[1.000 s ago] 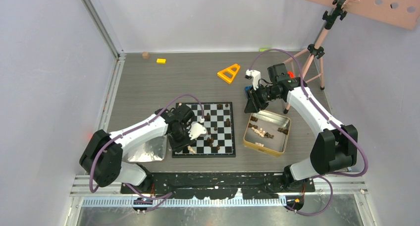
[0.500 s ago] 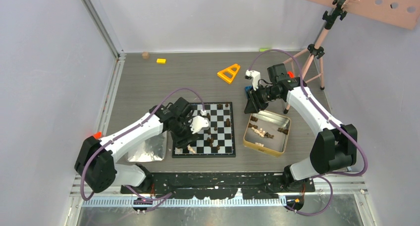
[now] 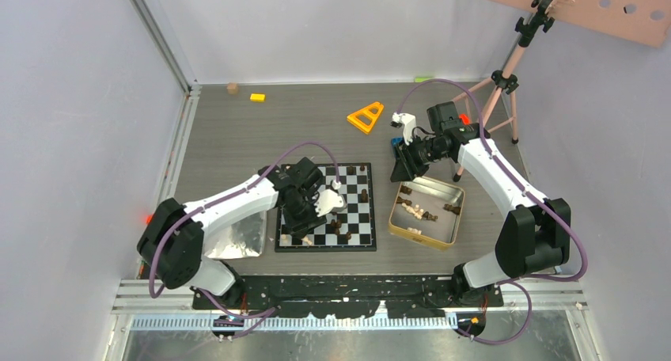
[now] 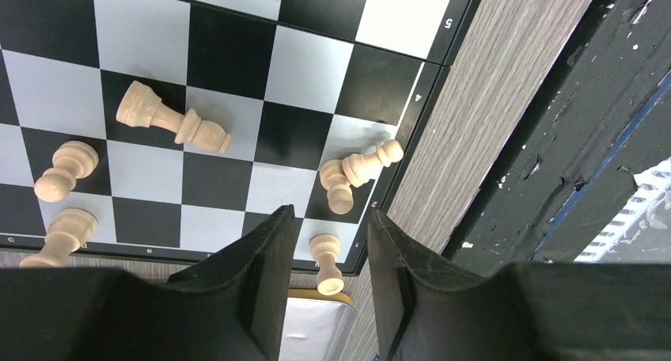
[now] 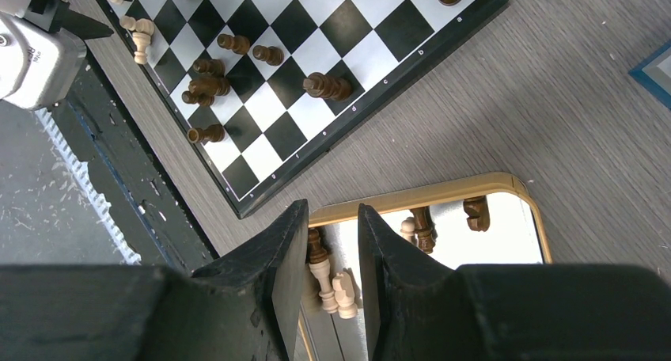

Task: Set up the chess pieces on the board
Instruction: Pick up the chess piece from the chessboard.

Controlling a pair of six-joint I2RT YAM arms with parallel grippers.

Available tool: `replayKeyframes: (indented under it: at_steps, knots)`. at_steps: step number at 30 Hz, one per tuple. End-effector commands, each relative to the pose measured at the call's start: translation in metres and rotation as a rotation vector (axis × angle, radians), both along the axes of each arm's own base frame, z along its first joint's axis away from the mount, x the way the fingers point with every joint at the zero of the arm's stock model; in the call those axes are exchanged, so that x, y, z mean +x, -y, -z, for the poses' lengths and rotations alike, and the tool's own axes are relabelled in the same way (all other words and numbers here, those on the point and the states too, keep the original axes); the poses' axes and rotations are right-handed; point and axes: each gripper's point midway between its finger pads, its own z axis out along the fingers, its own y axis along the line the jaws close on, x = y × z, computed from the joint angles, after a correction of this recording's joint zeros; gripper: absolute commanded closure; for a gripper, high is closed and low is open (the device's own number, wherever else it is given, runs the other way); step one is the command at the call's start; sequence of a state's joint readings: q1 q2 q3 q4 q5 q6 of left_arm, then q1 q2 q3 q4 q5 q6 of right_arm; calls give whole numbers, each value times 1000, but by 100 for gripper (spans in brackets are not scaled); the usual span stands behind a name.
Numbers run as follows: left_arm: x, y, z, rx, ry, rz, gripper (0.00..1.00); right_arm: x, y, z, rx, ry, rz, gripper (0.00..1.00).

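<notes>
Your left gripper (image 4: 329, 218) hangs over the near left corner of the board (image 3: 358, 218), jaws partly apart and holding nothing. A light pawn (image 4: 326, 262) sits on the board below the gap, touching neither finger. Other light pieces (image 4: 170, 122) lie toppled on squares nearby, and dark pieces (image 5: 328, 85) are scattered farther right. Your right gripper (image 5: 332, 210) hovers over the tin (image 5: 443, 188) just beside the board, jaws partly apart and empty. More light and dark pieces lie in the tin.

Left arm (image 3: 229, 201) and right arm (image 3: 498, 175): white shells, black joints, purple cables (image 3: 440, 80); left gripper (image 4: 330, 217), right gripper (image 5: 332, 210): black.
</notes>
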State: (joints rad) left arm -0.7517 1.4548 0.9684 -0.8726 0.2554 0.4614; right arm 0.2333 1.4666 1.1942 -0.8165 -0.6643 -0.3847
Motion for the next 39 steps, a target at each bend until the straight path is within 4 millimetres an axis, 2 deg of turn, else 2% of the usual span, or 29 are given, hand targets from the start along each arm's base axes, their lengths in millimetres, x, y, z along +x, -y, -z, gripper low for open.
replayKeyframes:
  at_steps: [1, 17, 21, 24, 32, 39]
  knots:
    - [10, 16, -8, -52, 35, 31, 60, 2, -2, -6, 14, 20, -13, 64]
    - [8, 17, 4, -28, 8, 46, 70, 2, -1, -5, 12, 19, -15, 64]
    - [8, 18, 6, -29, 2, 47, 76, 2, -2, -6, 12, 18, -16, 64]
    - [8, 19, 7, -28, -1, 46, 86, 2, -1, -5, 10, 18, -15, 64]
    - [5, 7, 4, 7, 13, 42, 100, 2, -1, -5, 9, 17, -15, 64]
    - [6, -8, 4, 34, 48, 7, 100, 2, -2, -6, 14, 16, -17, 64]
